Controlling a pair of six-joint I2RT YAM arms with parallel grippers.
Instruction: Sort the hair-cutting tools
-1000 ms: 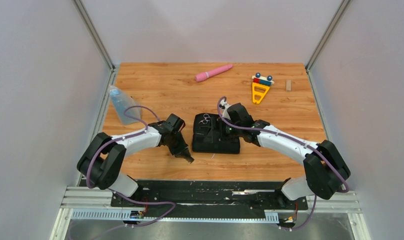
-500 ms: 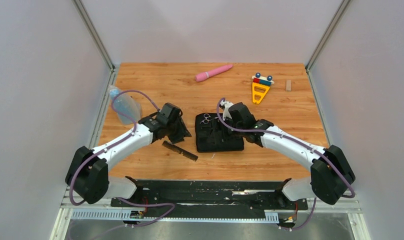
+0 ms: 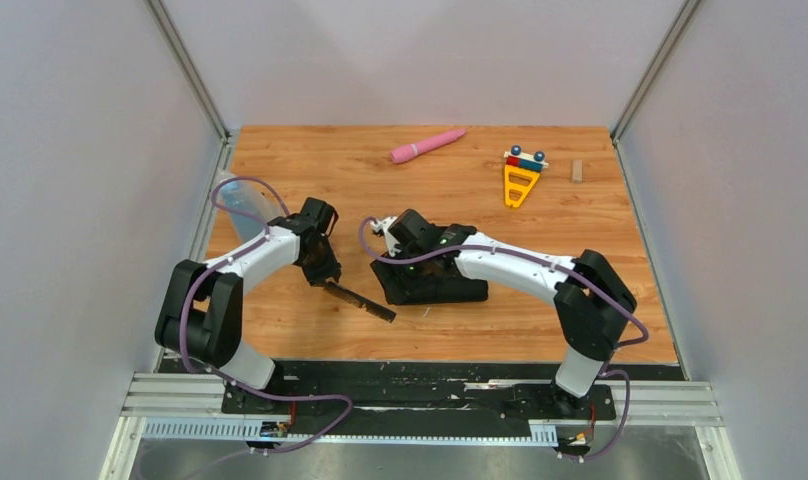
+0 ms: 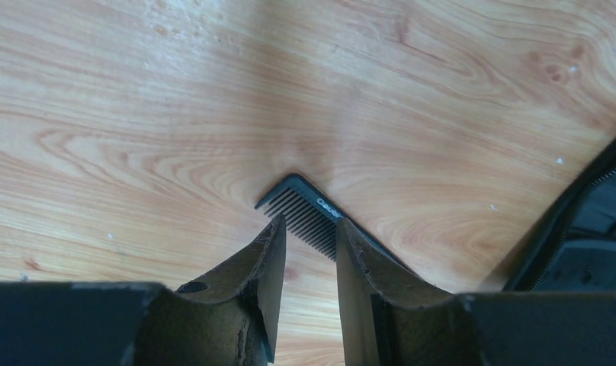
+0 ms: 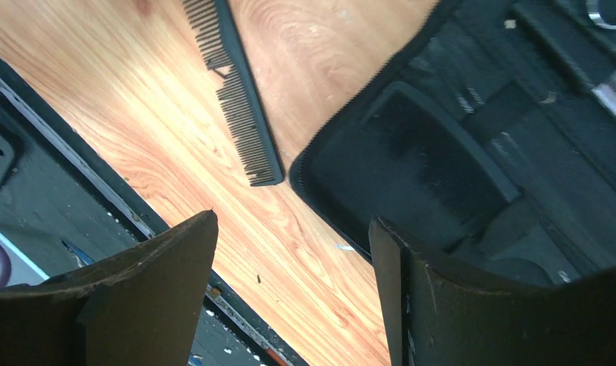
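A slim black comb (image 3: 361, 301) lies flat on the wood, left of the open black zip case (image 3: 442, 285). My left gripper (image 3: 326, 274) is low at the comb's far-left end. In the left wrist view the fingers (image 4: 309, 229) stand a narrow gap apart with the comb's teeth (image 4: 305, 212) just past the tips. My right gripper (image 3: 400, 248) hovers over the case's left part, wide open and empty (image 5: 293, 221). Its view shows the comb (image 5: 232, 91), the case (image 5: 473, 152), what looks like a second comb (image 5: 450, 183) tucked inside, and silver scissor parts (image 5: 611, 95) at the edge.
A pink wand (image 3: 427, 145), a yellow toy (image 3: 520, 178) and a small wooden block (image 3: 577, 171) lie at the back. A clear plastic bag (image 3: 242, 205) sits at the left edge. The black base rail (image 3: 420, 375) runs along the near edge.
My left gripper let the comb down onto the wood, lifted away, and has come back down at its left end. My right arm swung left across the case, covering the scissors in the top view.
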